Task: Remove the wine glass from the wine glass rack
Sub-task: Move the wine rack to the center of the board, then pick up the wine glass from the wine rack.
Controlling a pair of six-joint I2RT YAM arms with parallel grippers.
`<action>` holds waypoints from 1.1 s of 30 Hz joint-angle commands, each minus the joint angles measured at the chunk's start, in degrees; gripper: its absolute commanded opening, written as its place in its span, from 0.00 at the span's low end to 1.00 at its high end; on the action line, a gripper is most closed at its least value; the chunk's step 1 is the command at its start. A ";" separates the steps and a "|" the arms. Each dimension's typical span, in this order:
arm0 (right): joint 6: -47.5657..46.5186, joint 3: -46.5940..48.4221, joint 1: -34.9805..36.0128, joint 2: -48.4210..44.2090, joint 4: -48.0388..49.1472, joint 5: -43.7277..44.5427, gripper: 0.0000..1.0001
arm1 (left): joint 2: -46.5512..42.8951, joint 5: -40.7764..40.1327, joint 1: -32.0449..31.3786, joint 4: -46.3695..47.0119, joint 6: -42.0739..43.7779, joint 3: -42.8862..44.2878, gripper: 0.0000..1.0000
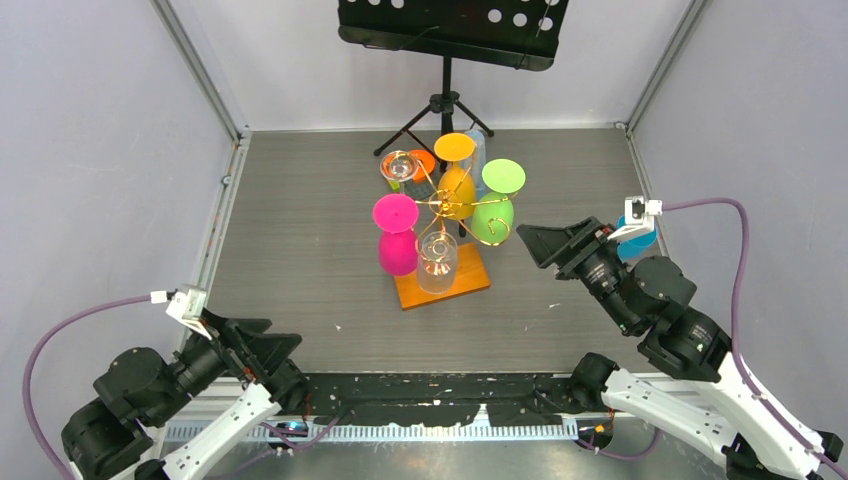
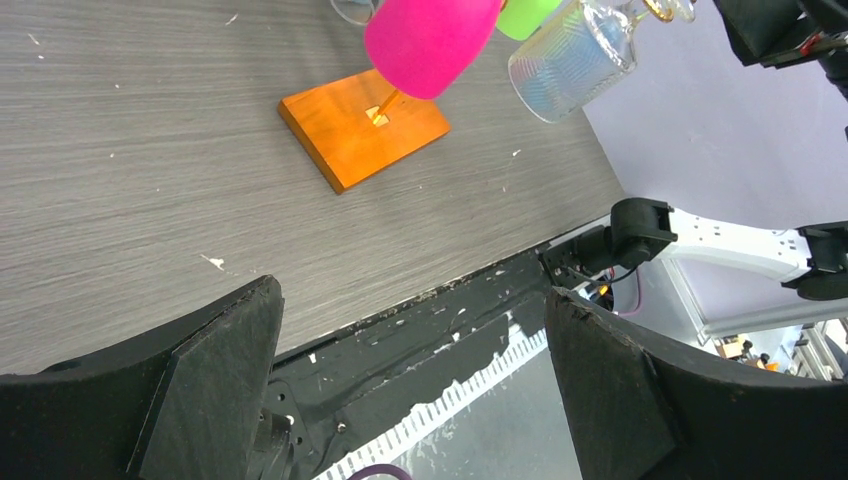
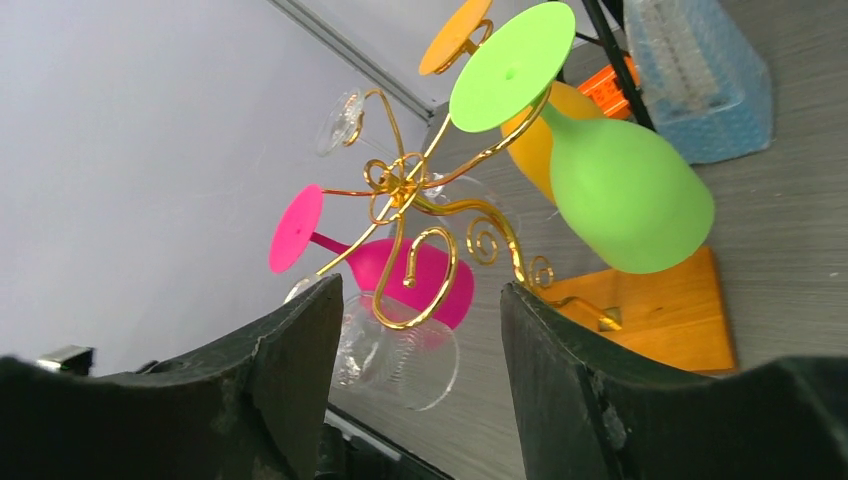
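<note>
Gold wire rack, pink glass, green glass, orange glass, clear glass all hung bowl-down, empty, left gripper spread wide, right gripper parted too

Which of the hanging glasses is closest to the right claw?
The green wine glass, on the rack's side facing the right claw; the pink glass, orange glass and clear glasses hang farther off.

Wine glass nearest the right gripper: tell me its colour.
The wine glass is lime green, clearest in the right wrist view.

Gold wine glass rack, orange base
</note>
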 commanded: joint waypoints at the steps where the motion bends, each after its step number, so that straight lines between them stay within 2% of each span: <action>1: -11.69 3.68 0.03 -0.14 -2.53 1.11 0.66 | 1.65 -1.89 -0.22 0.59 0.97 2.10 1.00; 5: -18.10 4.40 0.03 -1.85 -9.24 3.91 0.70 | 2.99 -1.90 -0.26 1.37 1.39 2.76 1.00; 13: -23.76 2.54 0.03 -4.21 -16.10 7.78 0.74 | 6.57 -1.05 -0.22 3.98 2.22 5.21 1.00; 33: -26.23 -2.49 0.03 -3.52 -19.51 7.30 0.74 | 24.53 2.82 -0.22 13.29 1.71 15.83 0.99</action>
